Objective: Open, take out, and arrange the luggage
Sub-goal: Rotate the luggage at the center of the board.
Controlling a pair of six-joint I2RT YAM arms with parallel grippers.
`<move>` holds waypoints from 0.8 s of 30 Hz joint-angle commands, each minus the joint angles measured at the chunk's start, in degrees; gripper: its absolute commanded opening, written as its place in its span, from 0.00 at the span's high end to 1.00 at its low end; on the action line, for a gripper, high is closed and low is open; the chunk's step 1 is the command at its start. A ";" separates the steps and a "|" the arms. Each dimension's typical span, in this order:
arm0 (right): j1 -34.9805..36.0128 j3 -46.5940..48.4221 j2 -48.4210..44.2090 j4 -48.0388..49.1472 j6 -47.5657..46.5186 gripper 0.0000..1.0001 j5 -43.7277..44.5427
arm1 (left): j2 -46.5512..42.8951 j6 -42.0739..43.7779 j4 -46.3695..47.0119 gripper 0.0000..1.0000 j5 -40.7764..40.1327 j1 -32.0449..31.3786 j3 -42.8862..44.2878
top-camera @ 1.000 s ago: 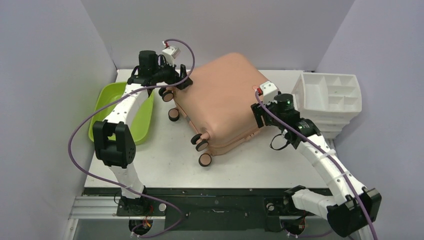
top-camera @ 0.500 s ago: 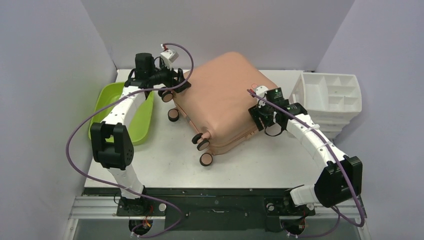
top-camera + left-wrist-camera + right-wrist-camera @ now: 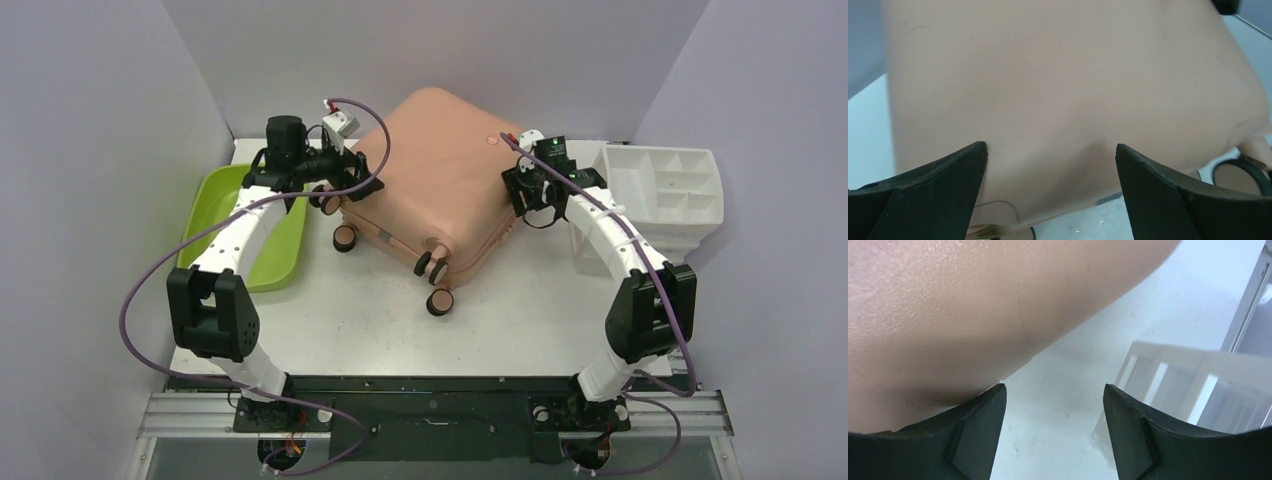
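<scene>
Luggage sat at the back-middle of the desk, shut, tipped up on an edge with the wheels facing the near side. It stood between the green tub and the white organizer.

The step looked like bracing and turning the case so it could lie flat for opening. To do that well, both sides should press evenly and low on the shell, since casters roll and smooth plastic slips. The right corner also needed room from the organizer, which was close.

Left gripper reached in level at the case's left edge near the upper wheels, elbow bent high over the tub. Its fingers were spread wide, and pink shell filled the gap ahead; nothing was pinched that I could confirm.

Right gripper came in at the right edge, forearm stretched up from a raised elbow. Its fingers were spread too, one resting against the shell's underside curve and the other over bare desk.
</scene>
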 commanded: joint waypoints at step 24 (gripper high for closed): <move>2.75 -3.92 -9.41 10.51 5.42 0.31 -5.77 | -3.24 -15.08 -0.57 0.04 -8.21 7.07 0.58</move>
